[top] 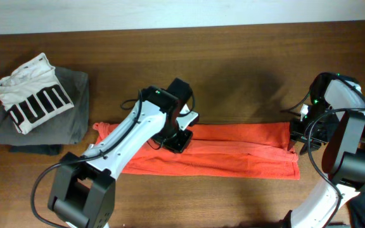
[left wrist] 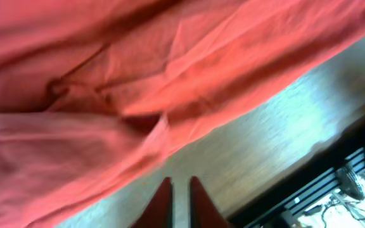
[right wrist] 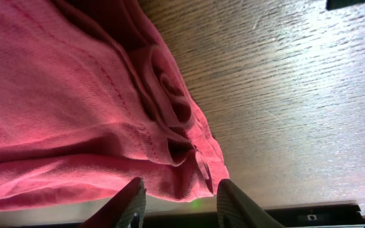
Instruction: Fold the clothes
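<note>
The clothes, an orange-red T-shirt (top: 233, 149), lie folded into a long flat strip across the middle of the table. My left gripper (top: 177, 140) hangs over the strip, towards its near edge, left of centre. In the left wrist view its fingertips (left wrist: 179, 182) stand a narrow gap apart over bare wood, with nothing between them and the shirt (left wrist: 106, 95) just beyond. My right gripper (top: 300, 136) is at the strip's right end. Its jaws (right wrist: 181, 185) stand wide apart, and the bunched corner of the shirt (right wrist: 62, 107) reaches between the tips without being pinched.
At the back left, a white shirt with black PUMA letters (top: 33, 95) lies on a folded grey garment (top: 68, 123). Bare brown wood (top: 233, 63) surrounds the strip. A dark table edge (right wrist: 265, 215) runs on the near side of the right gripper.
</note>
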Robot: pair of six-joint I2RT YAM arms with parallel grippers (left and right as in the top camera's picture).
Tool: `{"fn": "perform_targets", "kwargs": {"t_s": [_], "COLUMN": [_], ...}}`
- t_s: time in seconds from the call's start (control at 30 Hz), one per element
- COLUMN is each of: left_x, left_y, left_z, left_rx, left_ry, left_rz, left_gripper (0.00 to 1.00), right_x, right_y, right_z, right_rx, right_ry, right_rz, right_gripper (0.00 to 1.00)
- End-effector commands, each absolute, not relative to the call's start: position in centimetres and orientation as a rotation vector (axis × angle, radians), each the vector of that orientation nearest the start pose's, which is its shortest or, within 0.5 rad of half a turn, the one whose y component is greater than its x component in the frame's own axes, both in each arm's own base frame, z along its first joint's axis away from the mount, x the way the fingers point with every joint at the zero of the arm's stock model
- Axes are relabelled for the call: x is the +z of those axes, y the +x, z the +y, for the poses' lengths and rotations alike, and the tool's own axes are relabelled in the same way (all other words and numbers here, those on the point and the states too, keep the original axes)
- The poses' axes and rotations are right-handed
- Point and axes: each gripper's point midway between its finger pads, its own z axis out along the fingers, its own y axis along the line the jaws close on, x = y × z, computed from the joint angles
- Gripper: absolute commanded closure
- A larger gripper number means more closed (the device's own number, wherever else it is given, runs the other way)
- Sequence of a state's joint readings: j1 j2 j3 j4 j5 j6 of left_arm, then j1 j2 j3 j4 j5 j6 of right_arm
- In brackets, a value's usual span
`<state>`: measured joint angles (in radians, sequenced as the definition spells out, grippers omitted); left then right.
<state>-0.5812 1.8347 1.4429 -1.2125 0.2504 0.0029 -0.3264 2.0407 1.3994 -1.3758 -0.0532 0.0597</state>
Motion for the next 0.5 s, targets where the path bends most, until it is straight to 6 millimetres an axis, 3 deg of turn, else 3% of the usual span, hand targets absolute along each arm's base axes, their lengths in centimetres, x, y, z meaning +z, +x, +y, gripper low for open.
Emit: {"fn": "perform_targets", "kwargs": {"t_s": [0.0, 0.23, 0.47], "left_x": [9.0, 8.9, 8.8], "left_y": [25.3, 26.0, 28.7], "left_z": [-20.8, -20.1, -16.5], "left_rx": [-0.292, -0.246, -0.163], "left_ry": [0.93, 0.898, 0.717], "left_rz": [3.089, 3.083, 3.104], "left_gripper": [0.78, 0.78, 0.84], "right_x": [3.6, 3.7, 3.7], "right_y": [25.5, 25.4, 25.3], "right_z": [-7.4, -7.4, -7.3], "right_rx": [0.2, 0.201, 0.206], "right_ry": [0.708, 0.708, 0.71], "right_rz": [3.478, 3.481, 3.484], "right_gripper": [0.58, 0.58, 0.59]}}
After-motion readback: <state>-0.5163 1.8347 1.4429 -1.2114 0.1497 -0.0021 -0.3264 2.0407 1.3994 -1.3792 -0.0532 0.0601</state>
